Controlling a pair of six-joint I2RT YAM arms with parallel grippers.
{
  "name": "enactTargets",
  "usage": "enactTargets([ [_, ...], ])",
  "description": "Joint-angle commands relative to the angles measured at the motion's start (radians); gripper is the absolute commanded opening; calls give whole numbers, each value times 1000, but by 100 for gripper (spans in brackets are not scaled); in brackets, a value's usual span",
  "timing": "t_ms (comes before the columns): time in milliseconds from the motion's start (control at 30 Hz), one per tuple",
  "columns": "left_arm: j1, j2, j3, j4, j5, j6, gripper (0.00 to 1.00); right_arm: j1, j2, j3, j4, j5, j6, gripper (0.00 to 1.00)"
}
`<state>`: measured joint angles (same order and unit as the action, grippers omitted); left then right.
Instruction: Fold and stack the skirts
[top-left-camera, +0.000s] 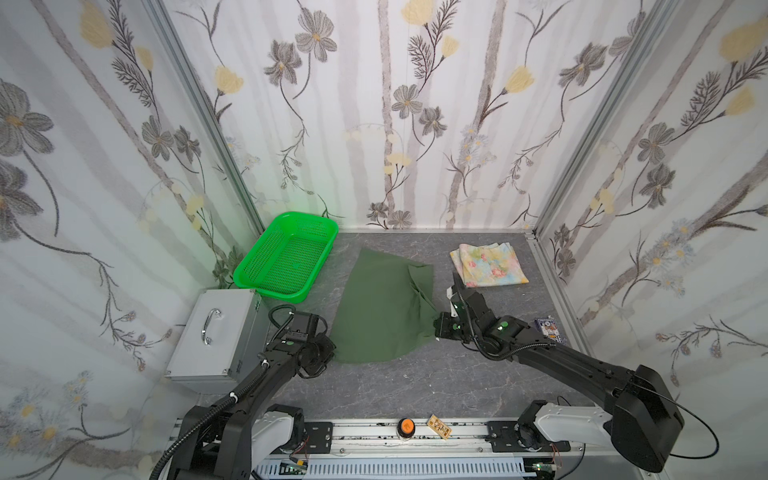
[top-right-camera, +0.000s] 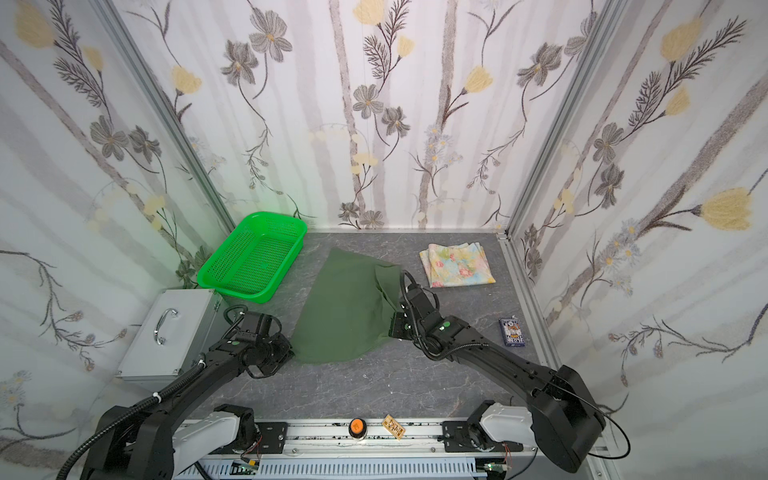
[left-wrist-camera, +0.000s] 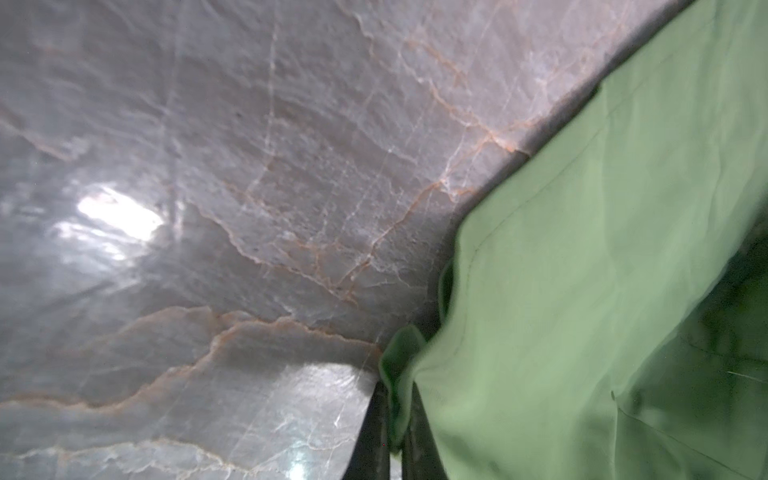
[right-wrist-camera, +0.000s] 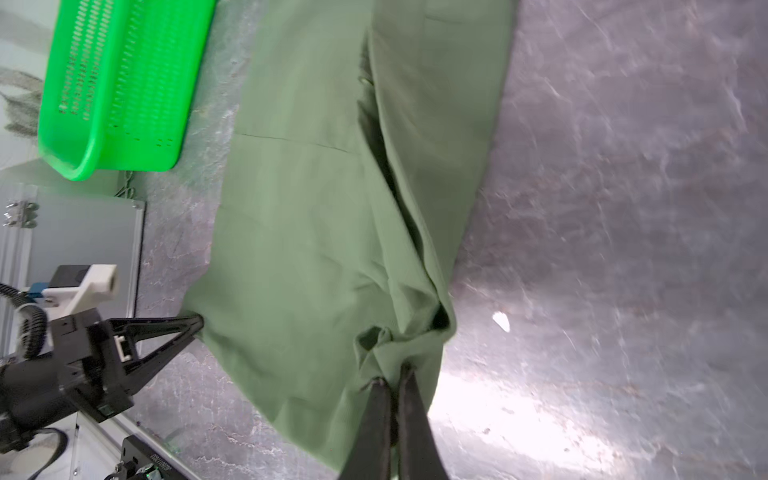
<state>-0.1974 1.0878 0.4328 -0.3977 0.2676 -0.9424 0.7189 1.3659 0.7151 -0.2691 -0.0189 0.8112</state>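
Fingertips of the left gripper (right-wrist-camera: 198, 323) press together on the olive skirt (top-left-camera: 382, 307) at its hem corner on the basket's side. The right gripper (right-wrist-camera: 392, 380) pinches a bunched corner on the side away from the basket (top-left-camera: 307, 215). Holding both corners probably lets the hem travel over evenly in one fold. This skirt lies spread just beside the basket. The floral skirt (top-left-camera: 486, 264), already folded, waits beyond it, farther from the basket, likely as the stack's base.
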Motion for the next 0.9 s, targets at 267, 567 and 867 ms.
enactTargets([
  [267, -22, -5, -12, 11, 14, 26, 0, -4, -108, -244, 25, 42, 149, 35],
  [567, -22, -17, -13, 11, 21, 27, 0, -11, -45, -259, 57, -19, 154, 61],
  [867, -22, -23, 4, 10, 19, 25, 0, -12, -103, -284, 31, -54, 196, 0],
])
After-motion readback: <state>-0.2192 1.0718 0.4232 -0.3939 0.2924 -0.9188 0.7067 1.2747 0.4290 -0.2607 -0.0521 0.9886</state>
